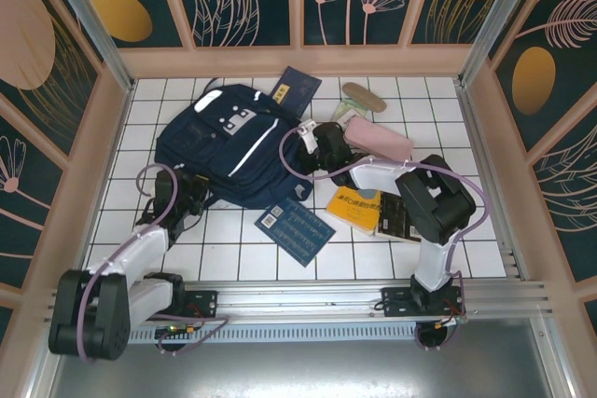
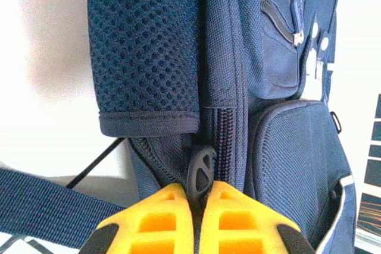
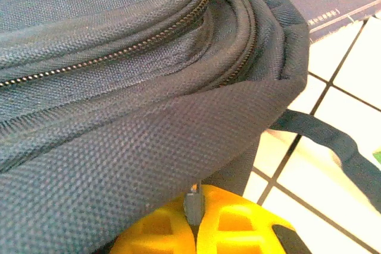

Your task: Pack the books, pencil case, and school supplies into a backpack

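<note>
Your left gripper (image 2: 196, 201) grips the black plastic zip-pull (image 2: 201, 169), your right gripper (image 3: 195, 218) pinches the navy fabric backpack (image 3: 149, 123): draw straight along the teeth.

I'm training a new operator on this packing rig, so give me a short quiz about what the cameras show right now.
1. True or false: the left gripper is shut on a zipper pull of the backpack.
2. Fill in: the pink pencil case lies ____ the backpack (inside/outside).
3. Which book lies farthest from the arm bases? A yellow book, B blue book, C navy booklet.
Key: 1 true; 2 outside; 3 C.
</note>
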You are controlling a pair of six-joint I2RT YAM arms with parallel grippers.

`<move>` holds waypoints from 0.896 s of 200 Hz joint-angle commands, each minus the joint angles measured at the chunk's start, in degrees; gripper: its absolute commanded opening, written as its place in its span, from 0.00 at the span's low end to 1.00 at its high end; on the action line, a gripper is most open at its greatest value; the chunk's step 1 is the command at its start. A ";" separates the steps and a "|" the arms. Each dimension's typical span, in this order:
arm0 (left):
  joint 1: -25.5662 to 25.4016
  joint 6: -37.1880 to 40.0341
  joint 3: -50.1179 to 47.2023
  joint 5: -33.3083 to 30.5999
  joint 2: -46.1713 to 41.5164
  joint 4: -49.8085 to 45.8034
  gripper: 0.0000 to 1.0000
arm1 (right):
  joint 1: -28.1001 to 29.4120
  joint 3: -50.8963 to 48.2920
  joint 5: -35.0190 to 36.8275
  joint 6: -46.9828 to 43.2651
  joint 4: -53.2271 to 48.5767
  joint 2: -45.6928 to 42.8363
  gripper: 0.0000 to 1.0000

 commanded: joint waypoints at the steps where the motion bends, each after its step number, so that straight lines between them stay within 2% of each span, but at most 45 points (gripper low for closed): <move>1: -0.91 -4.74 -2.63 -1.97 -3.04 -0.71 0.00 | 1.67 -1.10 -3.18 -4.40 0.44 -2.02 0.00; 44: -0.92 -9.10 -5.40 -7.73 -4.15 0.87 0.00 | 7.98 -8.87 -4.17 -13.42 0.39 -9.00 0.00; 66: -1.01 -8.84 -5.97 -7.90 -3.98 2.58 0.00 | 8.20 -9.99 -6.19 -12.87 -1.42 -10.67 0.00; 92: -1.10 0.37 -0.58 -10.99 -6.84 -4.53 0.01 | 5.61 -8.62 -7.59 -10.89 -3.95 -10.37 0.00; 110: -1.23 10.45 6.84 -10.90 -6.16 -12.59 0.36 | 4.10 -7.30 -9.55 -10.50 -5.27 -9.77 0.00; 122: -1.52 16.42 11.42 -7.96 -3.90 -16.59 0.49 | 3.40 -6.82 -10.57 -10.66 -5.75 -9.32 0.00; 139: -3.97 25.63 16.32 -1.63 0.69 -18.15 0.52 | 2.85 -6.58 -12.08 -11.87 -5.68 -8.77 0.00; 163: -13.49 40.18 26.35 -2.59 10.33 -24.09 0.55 | 2.42 -7.49 -13.67 -14.23 -4.38 -9.28 0.00; 179: -16.68 47.14 32.26 -0.96 16.09 -26.03 0.58 | 1.48 -8.65 -16.23 -15.08 -2.86 -10.17 0.00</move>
